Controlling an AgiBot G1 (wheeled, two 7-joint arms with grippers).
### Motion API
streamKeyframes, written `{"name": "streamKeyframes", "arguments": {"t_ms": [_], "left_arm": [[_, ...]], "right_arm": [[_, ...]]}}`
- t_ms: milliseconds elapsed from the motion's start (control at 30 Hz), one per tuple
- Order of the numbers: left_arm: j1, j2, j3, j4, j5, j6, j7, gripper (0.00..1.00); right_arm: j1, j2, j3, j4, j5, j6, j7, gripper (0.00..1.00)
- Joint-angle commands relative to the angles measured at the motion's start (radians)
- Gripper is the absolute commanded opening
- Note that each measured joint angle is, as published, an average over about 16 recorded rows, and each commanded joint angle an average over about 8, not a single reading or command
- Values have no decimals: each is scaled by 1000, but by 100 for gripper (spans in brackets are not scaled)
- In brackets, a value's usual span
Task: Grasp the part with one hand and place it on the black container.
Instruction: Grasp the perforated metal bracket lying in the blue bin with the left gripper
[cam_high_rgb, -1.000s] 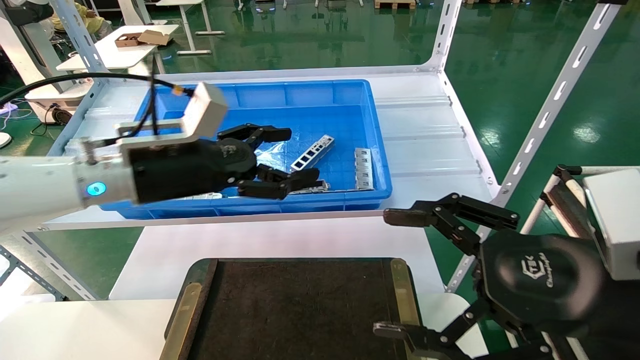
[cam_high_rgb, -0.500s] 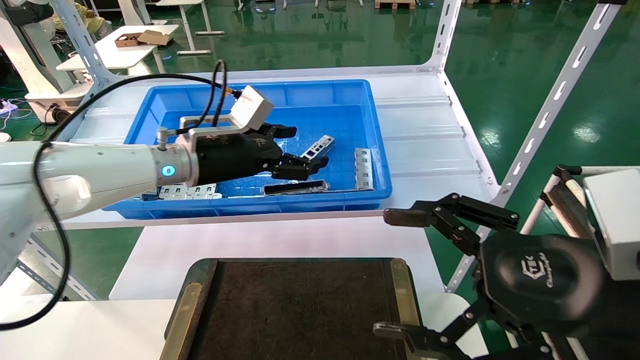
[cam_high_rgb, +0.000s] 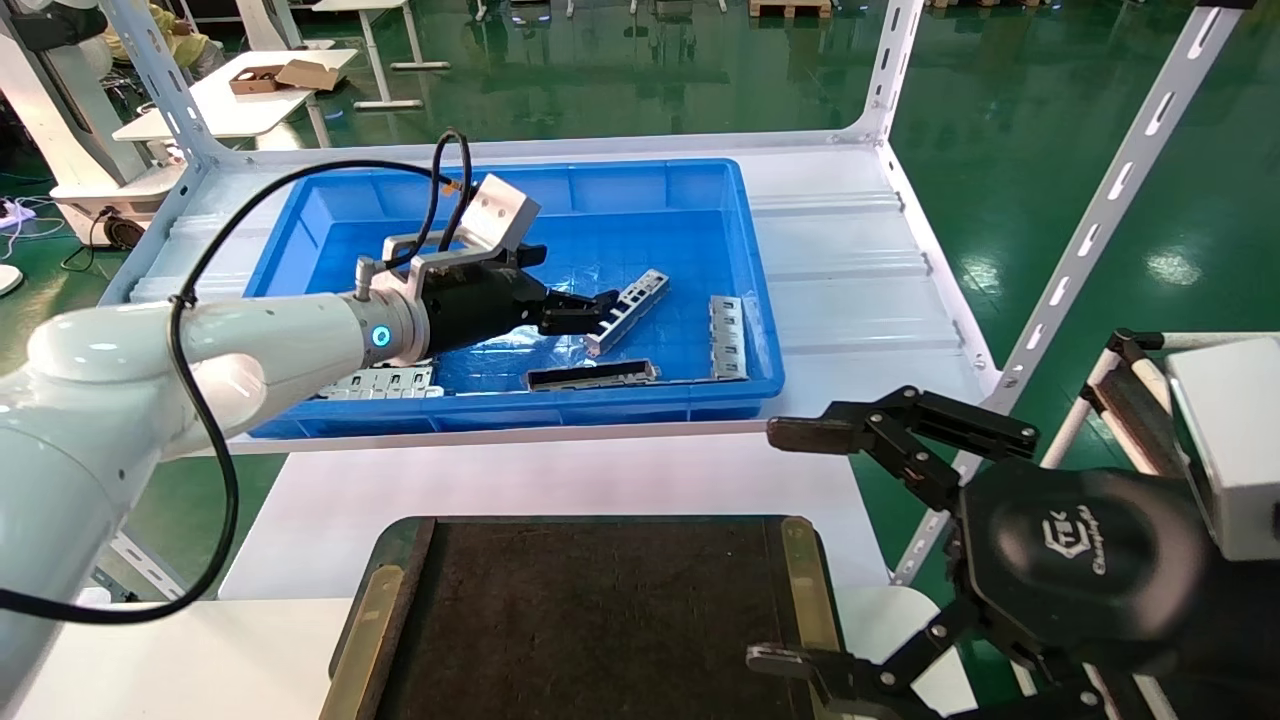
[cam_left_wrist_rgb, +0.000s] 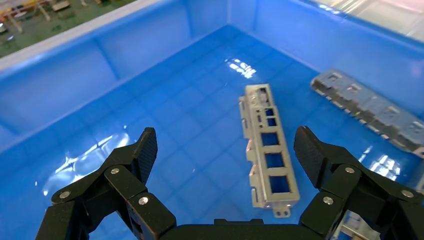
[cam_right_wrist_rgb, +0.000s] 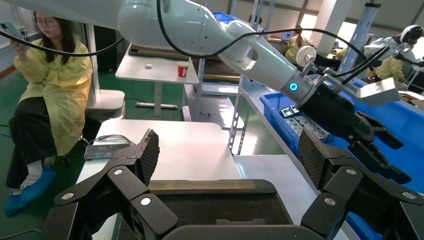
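The part (cam_high_rgb: 628, 311) (cam_left_wrist_rgb: 268, 149), a slim silver strip with rectangular cut-outs, lies flat on the floor of the blue bin (cam_high_rgb: 748, 260). My left gripper (cam_high_rgb: 575, 300) (cam_left_wrist_rgb: 227, 150) hovers low inside the bin, open wide. In the left wrist view the part's near end lies between the two fingers, closer to one pad (cam_left_wrist_rgb: 310, 155), and neither touches it. The black container (cam_high_rgb: 590, 620) (cam_right_wrist_rgb: 220, 207) sits at the table's near edge, bare. My right gripper (cam_high_rgb: 790, 545) (cam_right_wrist_rgb: 227, 152) waits open beside the container's right rim.
A dark channel-shaped bar (cam_high_rgb: 592, 376) lies near the bin's front wall. Grey slotted plates lie at the right wall (cam_high_rgb: 727, 338) (cam_left_wrist_rgb: 380, 112) and the front left (cam_high_rgb: 378, 381). White rack uprights (cam_high_rgb: 1110, 200) rise on the right. A person in yellow (cam_right_wrist_rgb: 55, 85) sits beyond the table.
My left arm has reached deeper into the bin and dropped lower, bringing its open fingers from the dark bar's area up to the part's near end. The right arm is still.
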Motion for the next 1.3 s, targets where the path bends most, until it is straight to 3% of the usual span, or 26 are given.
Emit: {"name": "streamKeyframes", "arguments": {"t_ms": [33,267,300,367,400,533,567,633,667,1300], "left_arm": [[10,4,1,-5,-2,-31,-6,100],[46,6,26,-51,-14,-38,-57,100],[50,7,31,-57,-16,-38,-65,100],[57,7,41,-68,-19,-40,-80,100],[59,7,46,-73,-21,-42,-88,91],[67,8,69,-90,-29,-53,-119,41],[69,8,75,-94,-32,-57,-127,28],[72,8,87,-102,-36,-65,-141,4],[74,8,93,-106,-39,-68,-148,0],[102,7,219,-162,-96,-131,-239,0]], "right_arm": [[0,0,0,0,0,0,0,100],[0,0,-1,0,0,0,0,100],[0,0,-1,0,0,0,0,95],[0,0,-1,0,1,0,0,71],[0,0,-1,0,1,0,0,59],[0,0,-1,0,1,1,-1,9],[0,1,-1,0,1,1,-1,1],[0,1,-1,0,1,1,-1,0],[0,1,-1,0,1,1,-1,0],[1,1,-3,0,2,1,-1,0]]}}
